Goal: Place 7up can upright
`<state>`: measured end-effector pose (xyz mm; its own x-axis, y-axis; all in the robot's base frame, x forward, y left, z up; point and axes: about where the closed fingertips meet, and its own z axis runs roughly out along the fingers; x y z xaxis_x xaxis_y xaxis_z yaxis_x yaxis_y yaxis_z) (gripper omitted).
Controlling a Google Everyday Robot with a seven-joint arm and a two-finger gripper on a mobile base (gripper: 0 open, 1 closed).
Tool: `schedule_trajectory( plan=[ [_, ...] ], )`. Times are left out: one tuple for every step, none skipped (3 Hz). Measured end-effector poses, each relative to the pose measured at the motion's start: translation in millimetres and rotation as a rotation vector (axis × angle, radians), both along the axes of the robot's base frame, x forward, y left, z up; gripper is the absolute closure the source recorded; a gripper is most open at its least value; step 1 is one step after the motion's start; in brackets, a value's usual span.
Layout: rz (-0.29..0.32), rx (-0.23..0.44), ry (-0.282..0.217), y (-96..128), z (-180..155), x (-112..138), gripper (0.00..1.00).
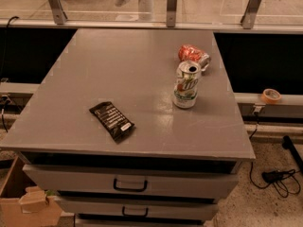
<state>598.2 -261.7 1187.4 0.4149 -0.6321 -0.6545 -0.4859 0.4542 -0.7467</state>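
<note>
End effector: outside the camera view, so its state cannot be told. The 7up can (185, 85) stands upright and unheld on the right half of the table (118, 70), shiny top up, just in front of 1 dented red can (194, 56) lying on its side. Placement appears complete, with no step left.

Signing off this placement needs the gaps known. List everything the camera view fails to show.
- Gripper: outside the camera view, past the frame edge; position not shown.
- 7up can: upright, far side hidden by its own body.
- Red can: partly hidden behind the 7up can.
- Black wrapper: print too small to read.
- Bottom drawer: cut off by the lower edge.
</note>
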Motion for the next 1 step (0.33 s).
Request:
schedule_trajectory(
  plan=[
    [-0.039, -0.011, -0.036, -2.5, 13.6, 2.4, 0.00]
  ],
)
